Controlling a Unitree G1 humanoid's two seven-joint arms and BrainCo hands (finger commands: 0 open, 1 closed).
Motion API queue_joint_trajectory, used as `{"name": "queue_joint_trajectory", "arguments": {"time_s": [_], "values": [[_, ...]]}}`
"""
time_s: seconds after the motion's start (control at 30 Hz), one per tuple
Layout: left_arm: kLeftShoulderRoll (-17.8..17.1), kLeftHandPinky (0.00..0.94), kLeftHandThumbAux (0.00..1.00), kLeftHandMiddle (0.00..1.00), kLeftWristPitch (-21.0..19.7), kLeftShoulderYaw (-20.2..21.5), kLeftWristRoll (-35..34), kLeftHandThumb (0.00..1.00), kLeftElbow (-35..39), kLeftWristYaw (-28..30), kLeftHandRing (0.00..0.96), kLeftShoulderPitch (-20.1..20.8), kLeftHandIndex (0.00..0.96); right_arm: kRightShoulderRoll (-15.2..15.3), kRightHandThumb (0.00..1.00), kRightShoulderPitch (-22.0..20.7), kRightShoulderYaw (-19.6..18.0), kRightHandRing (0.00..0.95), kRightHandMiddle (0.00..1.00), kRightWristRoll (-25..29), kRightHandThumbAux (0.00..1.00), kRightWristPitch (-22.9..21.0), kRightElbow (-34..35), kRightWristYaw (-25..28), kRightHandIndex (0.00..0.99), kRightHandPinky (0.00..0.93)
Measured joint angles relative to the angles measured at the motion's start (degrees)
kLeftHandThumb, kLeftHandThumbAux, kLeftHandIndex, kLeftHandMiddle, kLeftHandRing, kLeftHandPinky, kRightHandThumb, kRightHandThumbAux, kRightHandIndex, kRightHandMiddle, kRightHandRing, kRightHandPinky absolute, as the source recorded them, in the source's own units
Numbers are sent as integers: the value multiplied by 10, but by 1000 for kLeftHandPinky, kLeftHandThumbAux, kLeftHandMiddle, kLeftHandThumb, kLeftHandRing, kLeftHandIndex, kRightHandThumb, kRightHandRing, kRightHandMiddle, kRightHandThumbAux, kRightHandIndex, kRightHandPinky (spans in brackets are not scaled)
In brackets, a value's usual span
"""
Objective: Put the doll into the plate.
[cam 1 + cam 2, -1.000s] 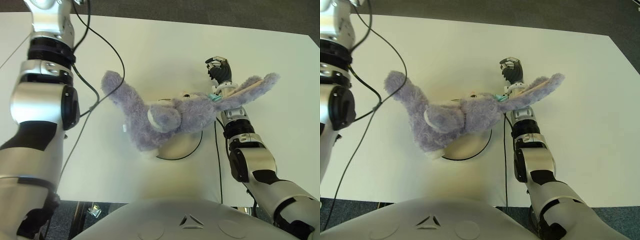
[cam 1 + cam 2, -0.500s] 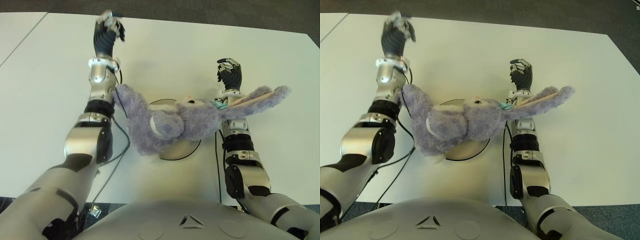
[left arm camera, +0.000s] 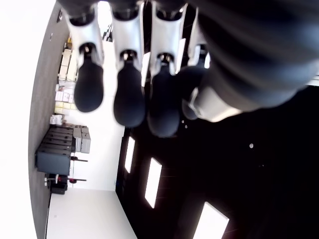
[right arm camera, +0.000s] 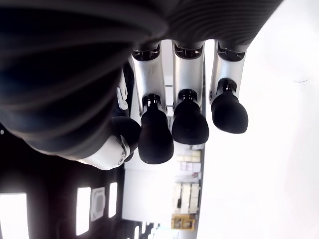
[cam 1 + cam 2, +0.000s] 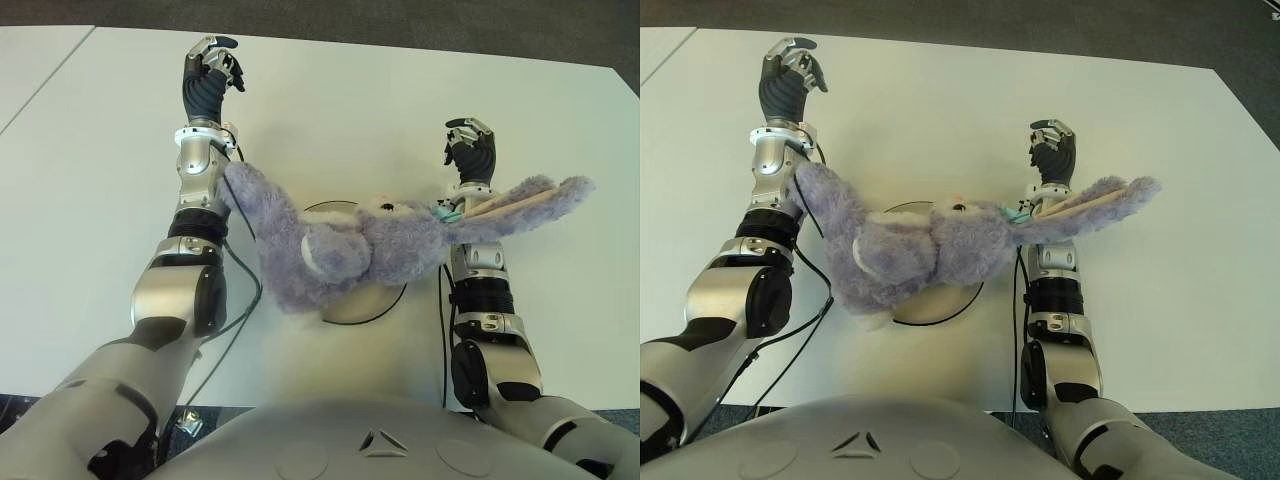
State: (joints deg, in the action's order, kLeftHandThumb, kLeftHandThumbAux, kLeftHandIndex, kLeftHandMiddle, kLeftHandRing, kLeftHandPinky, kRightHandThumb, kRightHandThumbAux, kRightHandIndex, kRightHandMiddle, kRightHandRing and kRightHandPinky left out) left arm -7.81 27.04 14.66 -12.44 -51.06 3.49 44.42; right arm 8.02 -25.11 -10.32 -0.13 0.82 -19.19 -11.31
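Both hands are hovering empty with fingers loosely curled: your left hand (image 5: 207, 80) beyond the doll's one end, your right hand (image 5: 470, 152) past its long ear. The doll (image 5: 345, 245) is lying across the plate (image 5: 385, 297), overhanging both sides. You are judging whether to tuck it in. Wrist views are showing only fingertips (image 4: 189, 122), no doll.

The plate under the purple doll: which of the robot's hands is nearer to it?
Right. The right hand is just beyond the plate on its right side; the left hand is farther off, up-table to its left.
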Motion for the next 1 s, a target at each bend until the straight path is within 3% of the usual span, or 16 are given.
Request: {"name": "queue_joint_trajectory", "arguments": {"time_s": [0.53, 1.0], "values": [[0, 659, 696, 729, -2, 3, 2, 718, 21, -7, 707, -14, 446, 0, 711, 14, 0, 769, 763, -1, 717, -31, 28, 0, 439, 743], [17, 671, 696, 731, -8, 2, -6, 721, 49, 6, 714, -76, 446, 7, 710, 31, -6, 773, 760, -1, 718, -43, 57, 7, 438, 747]]}}
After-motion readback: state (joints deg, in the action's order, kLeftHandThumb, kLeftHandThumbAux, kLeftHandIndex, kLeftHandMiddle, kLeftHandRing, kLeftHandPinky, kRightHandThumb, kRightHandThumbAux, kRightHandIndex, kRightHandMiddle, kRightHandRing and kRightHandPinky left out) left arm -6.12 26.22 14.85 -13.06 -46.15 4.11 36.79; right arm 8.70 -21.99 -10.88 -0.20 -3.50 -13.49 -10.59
